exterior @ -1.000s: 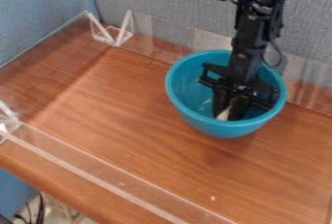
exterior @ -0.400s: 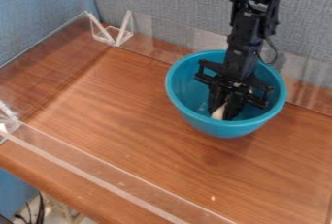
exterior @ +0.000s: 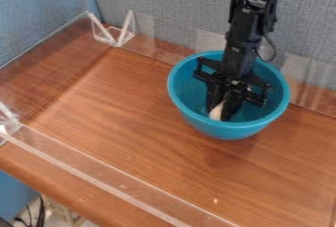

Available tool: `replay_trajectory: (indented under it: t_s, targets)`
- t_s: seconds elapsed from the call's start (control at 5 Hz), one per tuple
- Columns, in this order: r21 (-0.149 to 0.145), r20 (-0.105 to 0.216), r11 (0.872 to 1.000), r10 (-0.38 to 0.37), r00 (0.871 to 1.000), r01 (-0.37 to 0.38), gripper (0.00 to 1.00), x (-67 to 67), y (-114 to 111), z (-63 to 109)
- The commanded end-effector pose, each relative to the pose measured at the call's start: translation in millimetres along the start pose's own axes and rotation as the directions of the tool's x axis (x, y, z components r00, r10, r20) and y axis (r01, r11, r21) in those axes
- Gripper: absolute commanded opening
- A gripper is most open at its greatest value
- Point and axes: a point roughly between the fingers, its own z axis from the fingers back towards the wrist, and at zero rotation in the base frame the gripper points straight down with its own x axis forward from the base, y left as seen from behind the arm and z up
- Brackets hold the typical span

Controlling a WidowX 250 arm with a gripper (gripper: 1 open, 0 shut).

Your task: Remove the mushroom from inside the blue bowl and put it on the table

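Mushroom (exterior: 218,113) now shows more clearly inside the bowl (exterior: 188,98), near the table's (exterior: 118,123) far right edge; the gripper (exterior: 226,106), clamped on it, has edged up, so lifting has begun.

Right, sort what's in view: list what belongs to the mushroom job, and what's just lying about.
Job:
mushroom, pale, in the bowl
bowl, blue
table
end effector, down inside the bowl, shut on the mushroom

Lying about:
acrylic walls along the edges
clear stand, far corner
fabric partition behind
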Motion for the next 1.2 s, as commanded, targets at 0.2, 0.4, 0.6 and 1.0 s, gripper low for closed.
replay_trajectory:
  t_s: [0.2,0.4,0.6,1.0]
  targets:
    - [0.004,0.137,1.000,0.003,0.991,-0.003,0.00,2.9,10.0,49.9]
    - [0.008,0.145,1.000,-0.002,0.989,0.001,0.00,2.2,12.8,53.9]
    - [0.012,0.155,1.000,-0.007,0.988,0.005,0.00,0.9,15.7,59.0]
    - [0.013,0.184,1.000,-0.010,0.983,0.007,0.00,0.3,21.3,72.3]
